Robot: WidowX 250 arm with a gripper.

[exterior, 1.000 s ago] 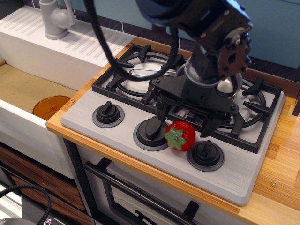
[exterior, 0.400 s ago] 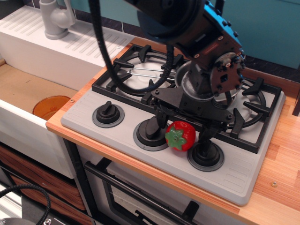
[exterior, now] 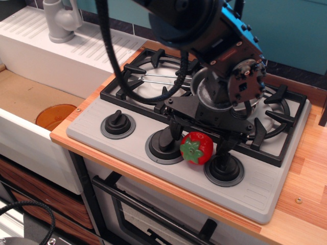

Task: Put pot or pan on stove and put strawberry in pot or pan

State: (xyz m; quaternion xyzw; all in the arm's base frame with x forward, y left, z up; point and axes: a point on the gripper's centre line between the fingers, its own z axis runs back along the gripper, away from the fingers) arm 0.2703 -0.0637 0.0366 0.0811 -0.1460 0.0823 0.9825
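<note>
The red strawberry (exterior: 197,148) with a green cap lies on the grey stove (exterior: 127,145), between the middle knob (exterior: 164,142) and the right knob (exterior: 224,167). My gripper (exterior: 200,137) is open and low over it, one finger on each side, not closed on it. The steel saucepan (exterior: 214,94) sits on the right burner behind the gripper, mostly hidden by the arm; its wire handle (exterior: 161,80) reaches over the left burner.
A left knob (exterior: 118,124) is at the stove's front. A white sink unit with a tap (exterior: 60,20) stands at the left, with an orange disc (exterior: 55,116) in the basin. A wooden counter (exterior: 311,168) runs to the right.
My gripper has come down, so its fingers now straddle the strawberry. The strawberry and the pan have not moved.
</note>
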